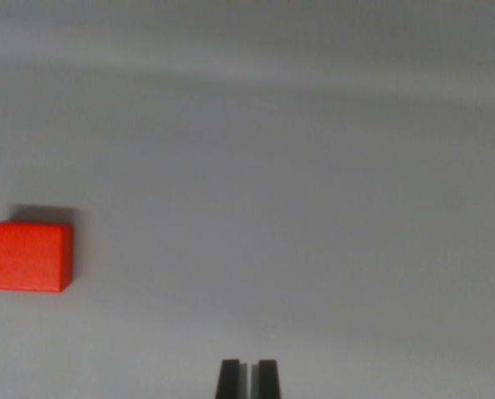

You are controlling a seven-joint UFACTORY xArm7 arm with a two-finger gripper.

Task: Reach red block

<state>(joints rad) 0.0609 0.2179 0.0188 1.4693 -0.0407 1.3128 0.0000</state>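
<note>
We see the red block (pixel 31 256) sitting on the pale grey counter (pixel 297 208) at the wrist view's left, close to the left edge of the picture and a little below its middle. It is a small cube with sharp edges; its top face is turned toward us, and a narrow strip of its right side shows slightly darker. A soft shadow lies along its far edge. The block rests flat and nothing touches it.

Our pincer (pixel 247 378) enters at the near edge of the view, at the centre. Only the two dark fingertips (pixel 228 379) show, standing upright and parallel, with a thin sliver of grey counter visible between them. We read the jaws as drawn nearly together, holding nothing.

The block lies well apart from the pincer, off to the left and farther away in the scene. The counter between them is plain and even in tone, and a faint darker band runs across the far part of the surface.
</note>
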